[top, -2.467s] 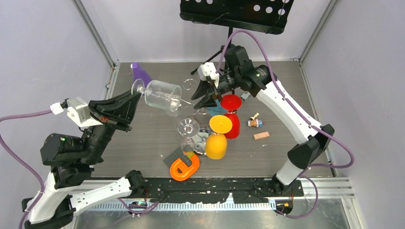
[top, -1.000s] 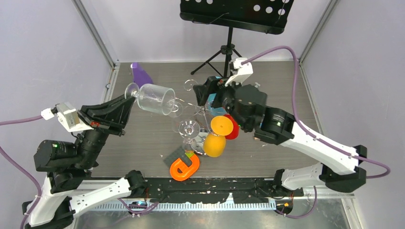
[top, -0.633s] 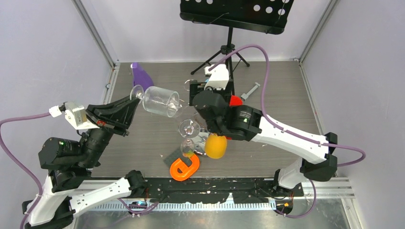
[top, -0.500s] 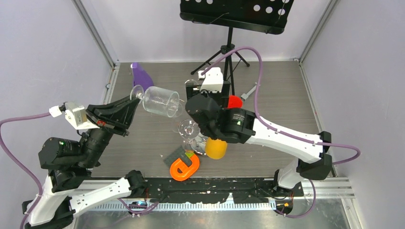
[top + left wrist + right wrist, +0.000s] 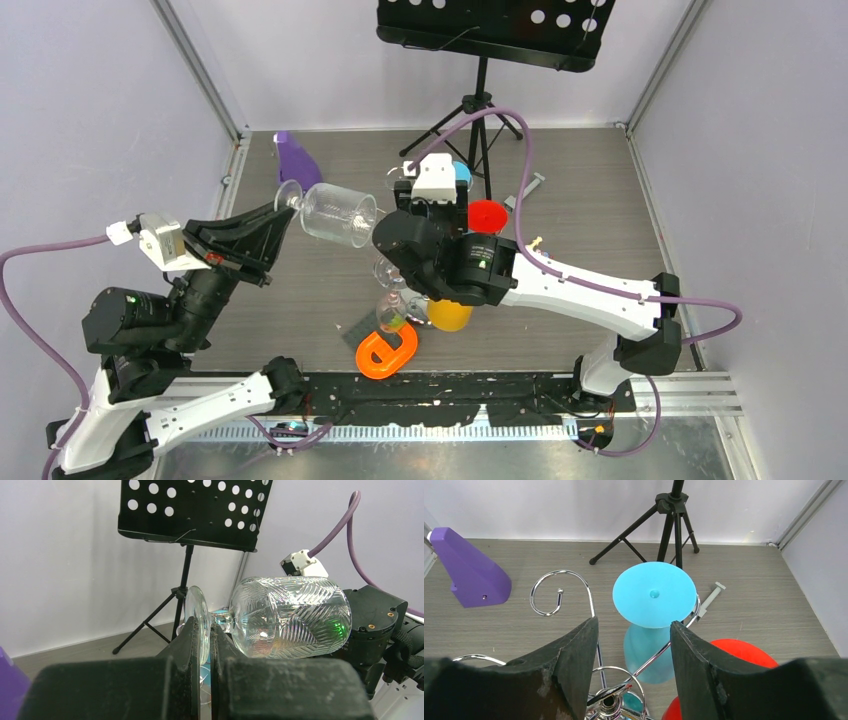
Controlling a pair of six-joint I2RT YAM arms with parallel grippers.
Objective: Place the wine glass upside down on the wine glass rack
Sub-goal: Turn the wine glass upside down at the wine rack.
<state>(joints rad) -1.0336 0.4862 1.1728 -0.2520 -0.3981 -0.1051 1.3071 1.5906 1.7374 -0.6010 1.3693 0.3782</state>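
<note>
A clear cut-pattern wine glass (image 5: pixel 335 214) hangs in the air on its side, left of the table's middle. My left gripper (image 5: pixel 204 625) is shut on the glass's round foot (image 5: pixel 197 615), and the bowl (image 5: pixel 290 617) points right toward the right arm. The chrome wine glass rack (image 5: pixel 596 698) stands at the table's middle, mostly hidden under the right arm in the top view. My right gripper (image 5: pixel 633 622) hovers open just above the rack's top hub, one finger on each side, holding nothing. One curled arm (image 5: pixel 559 571) of the rack is empty.
A blue glass (image 5: pixel 654 595) hangs upside down on the rack, with a red one (image 5: pixel 488 215) and an orange one (image 5: pixel 450 315) beside it. A black music stand (image 5: pixel 490 30) stands at the back. A purple object (image 5: pixel 292 150) lies back left and an orange piece (image 5: pixel 385 350) lies in front.
My right arm has swung from the right side to over the rack's top, and its jaws have widened somewhat. The left gripper has kept the glass almost still.
</note>
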